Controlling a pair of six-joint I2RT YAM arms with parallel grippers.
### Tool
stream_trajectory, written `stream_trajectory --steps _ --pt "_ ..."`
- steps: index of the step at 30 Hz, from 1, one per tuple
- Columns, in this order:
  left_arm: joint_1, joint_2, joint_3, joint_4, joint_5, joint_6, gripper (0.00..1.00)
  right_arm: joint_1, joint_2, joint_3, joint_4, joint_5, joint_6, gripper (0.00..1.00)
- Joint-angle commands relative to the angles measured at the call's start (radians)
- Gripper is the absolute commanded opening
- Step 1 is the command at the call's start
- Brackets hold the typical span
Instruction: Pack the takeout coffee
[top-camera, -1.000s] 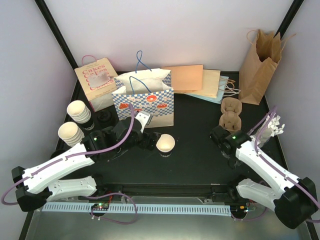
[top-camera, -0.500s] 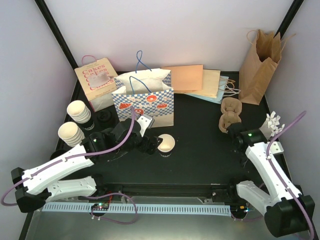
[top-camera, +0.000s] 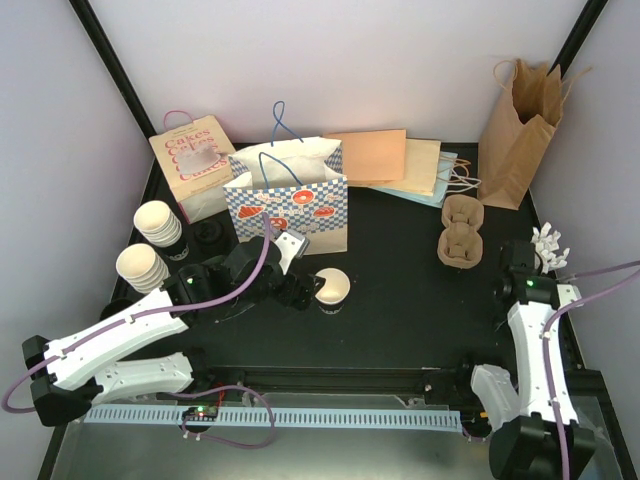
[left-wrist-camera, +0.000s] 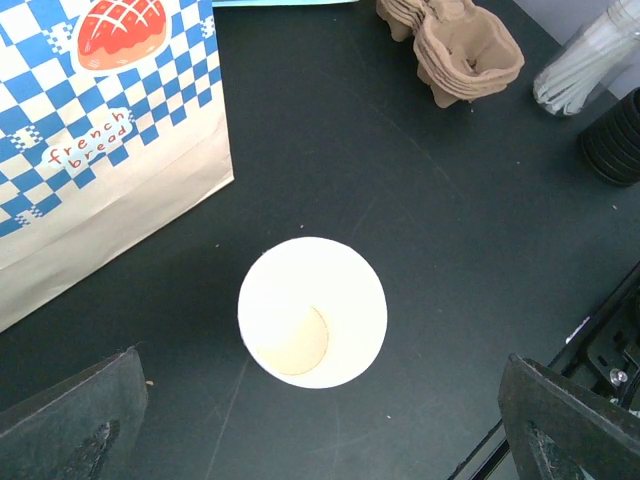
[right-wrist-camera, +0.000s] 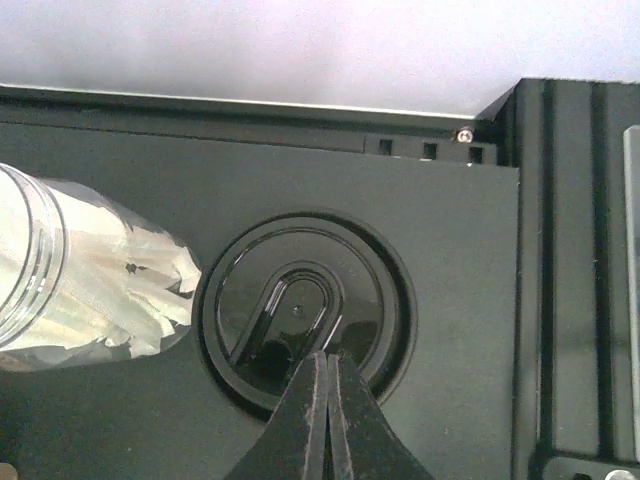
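Clear container (right-wrist-camera: 60, 270) cut off left; lid (right-wrist-camera: 370, 300) partly hidden.

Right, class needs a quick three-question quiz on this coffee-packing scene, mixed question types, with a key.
1. True or false: the left gripper is shut on the lone paper cup.
2. The shut right gripper points at: A a cup, B a black lid, C a spoon?
3. Fill in: the bag beside that cup reads french ____.
Key: 1 false, jaws open; 2 B; 3 bread.

"french bread" on the checkered bag (left-wrist-camera: 100, 200); "Cakes" on the tan bag (top-camera: 195, 168)
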Motion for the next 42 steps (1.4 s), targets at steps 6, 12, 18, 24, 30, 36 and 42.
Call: stream_trajectory --steps 6,12,18,24,30,36,42 --pt "0.009 -0.017 0.000 -0.001 0.020 -0.006 0.99 -0.153 0.004 -0.036 0.158 -0.169 -0.189 0.01" --pt "0.010 -0.024 -0.003 -0.009 0.013 -0.005 0.99 -0.247 0.005 -0.052 0.200 -0.215 -0.244 0.01" --pt "0.011 -0.019 0.001 -0.009 0.010 -0.004 0.99 -0.285 0.022 -0.071 0.234 -0.273 -0.270 0.01" --pt "0.011 -0.010 0.007 -0.006 0.012 -0.003 0.99 -0.285 0.051 -0.086 0.245 -0.333 -0.271 0.01" --pt "0.011 -0.013 0.009 -0.013 0.009 -0.005 0.99 -0.286 0.074 -0.095 0.229 -0.378 -0.259 0.01" --pt "0.012 -0.020 0.003 -0.015 0.004 -0.005 0.99 -0.285 0.043 -0.129 0.238 -0.479 -0.249 0.01" --pt "0.012 -0.020 0.001 -0.017 0.004 -0.008 0.99 -0.284 0.032 -0.152 0.238 -0.584 -0.238 0.01"
